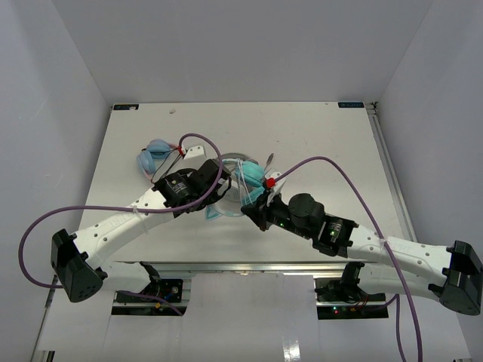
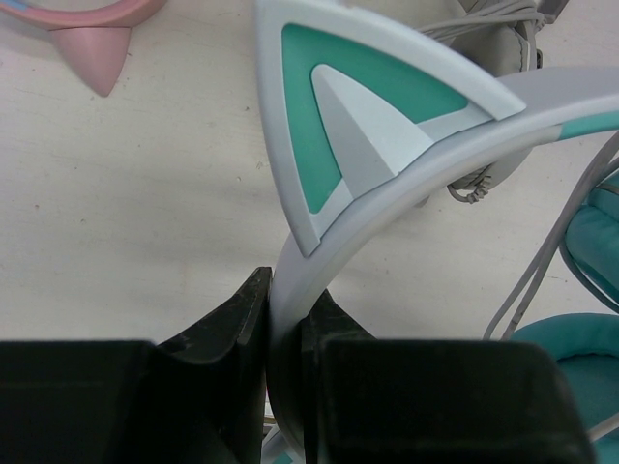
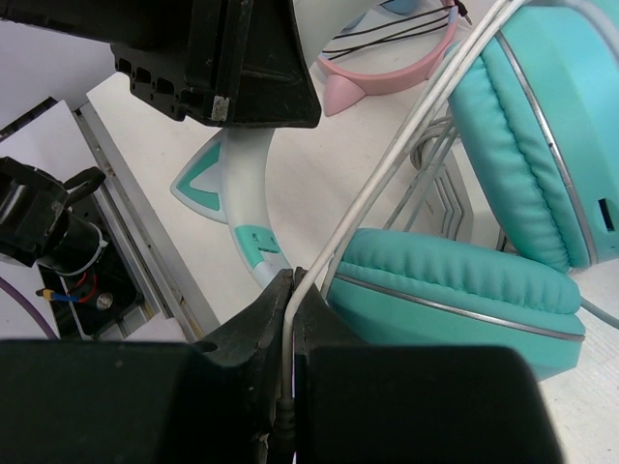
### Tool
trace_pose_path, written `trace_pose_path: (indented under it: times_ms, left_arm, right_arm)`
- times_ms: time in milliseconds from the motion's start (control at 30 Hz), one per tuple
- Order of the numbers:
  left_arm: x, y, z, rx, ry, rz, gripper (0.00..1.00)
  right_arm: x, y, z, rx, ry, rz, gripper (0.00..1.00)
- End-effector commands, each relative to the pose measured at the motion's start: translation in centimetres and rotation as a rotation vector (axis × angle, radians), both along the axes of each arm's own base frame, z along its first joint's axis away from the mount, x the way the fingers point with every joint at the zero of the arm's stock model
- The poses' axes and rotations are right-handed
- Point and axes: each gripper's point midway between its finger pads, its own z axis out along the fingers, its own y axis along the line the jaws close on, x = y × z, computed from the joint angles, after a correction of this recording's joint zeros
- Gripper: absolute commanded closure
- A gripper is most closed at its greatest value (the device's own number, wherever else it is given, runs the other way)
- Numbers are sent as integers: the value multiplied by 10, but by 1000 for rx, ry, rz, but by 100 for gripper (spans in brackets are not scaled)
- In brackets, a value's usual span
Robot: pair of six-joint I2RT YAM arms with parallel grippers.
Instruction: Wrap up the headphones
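Note:
The teal headphones (image 1: 253, 178) are held up above mid-table between my two grippers. My left gripper (image 2: 287, 302) is shut on their pale headband (image 2: 406, 184), just below a cat-ear point (image 2: 358, 116). The turquoise ear cups (image 2: 580, 358) lie to its right. My right gripper (image 3: 292, 290) is shut on the thin whitish cable (image 3: 387, 174), which runs up over the ear cups (image 3: 455, 290). In the top view the left gripper (image 1: 216, 193) is left of the cups and the right gripper (image 1: 254, 202) just below them.
Light-blue-and-pink headphones (image 1: 155, 159) with a dark cable lie at the left rear; their pink headband (image 3: 387, 77) shows beyond the cups. A grey cable bundle (image 2: 503, 19) lies behind the headband. The table's near rail (image 3: 135, 242) is close to the right gripper.

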Motion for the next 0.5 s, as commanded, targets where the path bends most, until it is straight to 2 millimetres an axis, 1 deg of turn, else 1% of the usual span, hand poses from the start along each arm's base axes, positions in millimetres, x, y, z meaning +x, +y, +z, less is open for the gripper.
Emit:
trace_pose_path:
  times_ms: [0,200,367,467]
  left_arm:
    - [20,3,36,-123,-138,131,100]
    - [20,8,40,-131,-151,160,100]
    - [17,4,42,-161,-142,150,100]
    - [16,3,43,-165,-140,140,100]
  right_arm:
    - [-14,6,7,17,8,46,92]
    - [-23,12,7,22,18,87,92]
    - [-23,15,1,6,29,82,92]
    - [-19,15,-2,0,29,55,89]
